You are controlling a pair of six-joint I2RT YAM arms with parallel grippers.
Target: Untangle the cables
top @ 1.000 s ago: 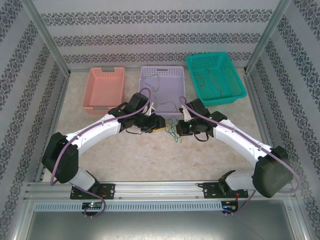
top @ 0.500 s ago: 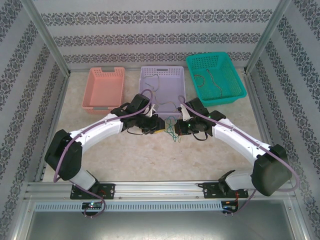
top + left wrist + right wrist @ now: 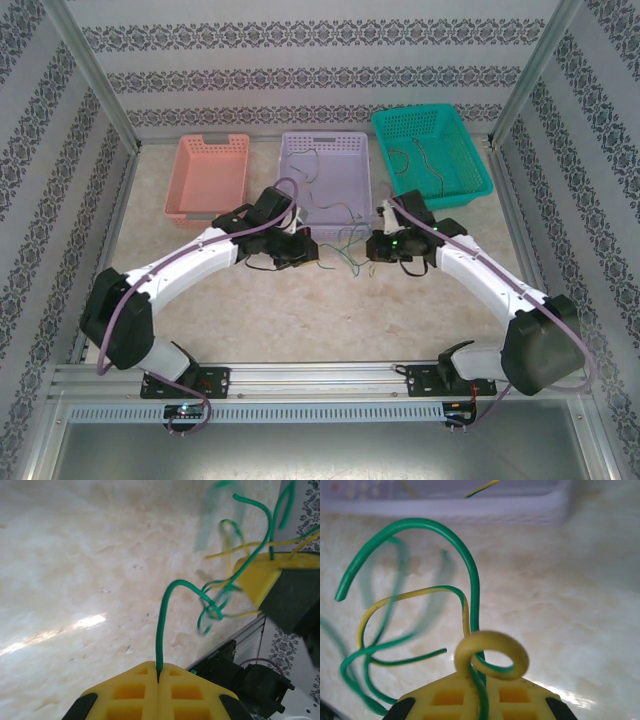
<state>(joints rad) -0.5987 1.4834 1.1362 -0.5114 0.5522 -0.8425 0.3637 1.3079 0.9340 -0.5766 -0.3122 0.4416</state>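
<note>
Three plastic baskets line the far edge of the beige marbled table (image 3: 250,310). A pink slotted basket (image 3: 207,177) sits at 11 o'clock. A lavender slotted basket (image 3: 325,175) at 12 has a thin wire (image 3: 312,160) inside. A teal mesh basket (image 3: 430,155) at 1 holds dark wires (image 3: 420,158).

The cable tangle (image 3: 346,248) — thin green and yellow-green strands — lies just before the lavender basket, spanning the gap between both pincers.

- Left gripper (image 3: 158,672): yellow fingers pressed together on a single green cable (image 3: 159,630).
- Right gripper (image 3: 479,690): clamped on the tangle — a yellow-green loop (image 3: 490,652) curls at its tips.
</note>
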